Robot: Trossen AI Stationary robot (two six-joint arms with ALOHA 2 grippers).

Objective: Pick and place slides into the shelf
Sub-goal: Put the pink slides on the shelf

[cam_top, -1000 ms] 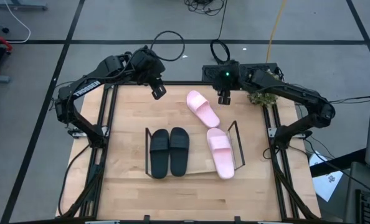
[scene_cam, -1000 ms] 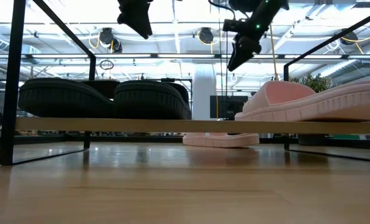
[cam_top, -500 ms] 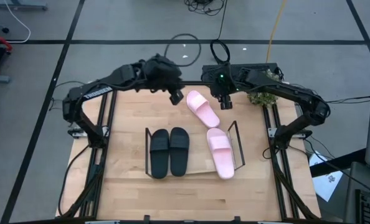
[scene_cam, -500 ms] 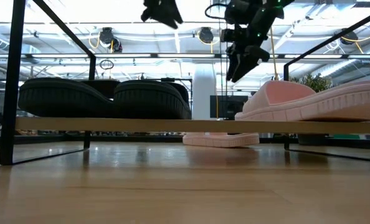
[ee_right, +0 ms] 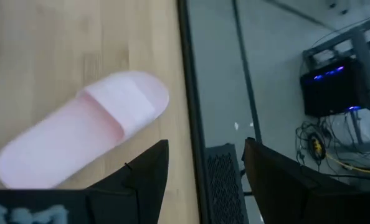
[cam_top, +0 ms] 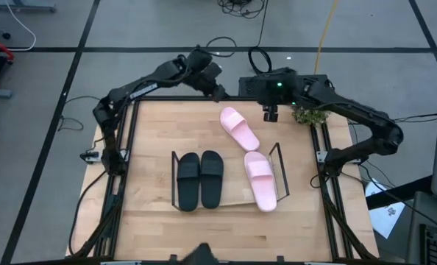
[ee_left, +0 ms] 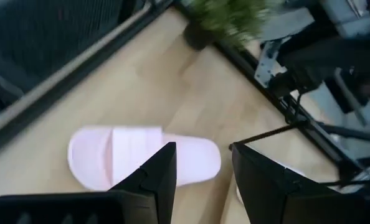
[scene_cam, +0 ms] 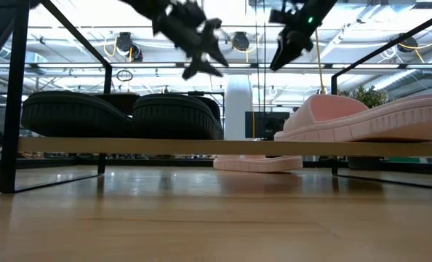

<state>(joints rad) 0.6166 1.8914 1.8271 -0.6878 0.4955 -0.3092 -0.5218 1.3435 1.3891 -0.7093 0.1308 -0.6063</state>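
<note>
In the high view the shelf [cam_top: 227, 200] stands in the middle of the wooden table [cam_top: 152, 129], with its long axis from left to right of the frame. On its left part the two black slides [cam_top: 200, 179] lie side by side, touching each other, their long axes running from top to bottom of the frame. On its right part one pink slide [cam_top: 260, 180] lies nearly the same way, tilted a little; its strap is at the upper end and its lower end reaches over the front edge of the shelf. The other pink slide [cam_top: 239, 127] lies on the bare table above the shelf, in the upper centre of the frame. Its long axis is diagonal, from upper left to lower right, and its strap is at the upper left end.

The left gripper [cam_top: 218, 94] is in the air, just to the upper left of this loose slide. Its fingers [ee_left: 157, 177] stand apart and hold nothing. The right gripper [cam_top: 269, 114] is in the air near the slide's right, fingers [ee_right: 149, 174] also apart and empty.
</note>
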